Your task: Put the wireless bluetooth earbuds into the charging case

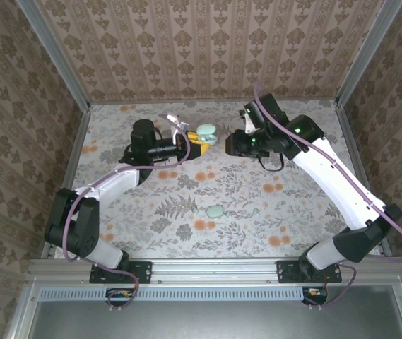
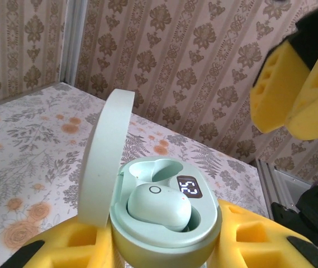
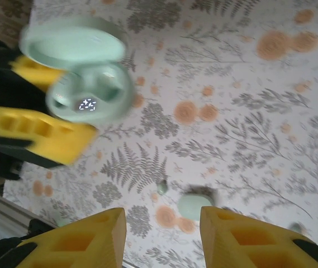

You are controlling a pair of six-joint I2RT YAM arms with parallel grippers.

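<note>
Left gripper (image 1: 192, 146) is pinching the mint charging case (image 2: 164, 223) toward the table's (image 1: 292, 205) far edge, presenting its open lid and sockets; one earbud (image 2: 159, 206) is sitting inside. Spread and empty, the right gripper (image 3: 163, 234) is hovering nearby, while a mint oval object is lying mid-table, likely the next pick

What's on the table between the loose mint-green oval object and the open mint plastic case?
Almost nothing: the top view shows bare floral tabletop between case and oval object; the right wrist view shows a tiny unidentifiable speck beside the oval object.
</note>
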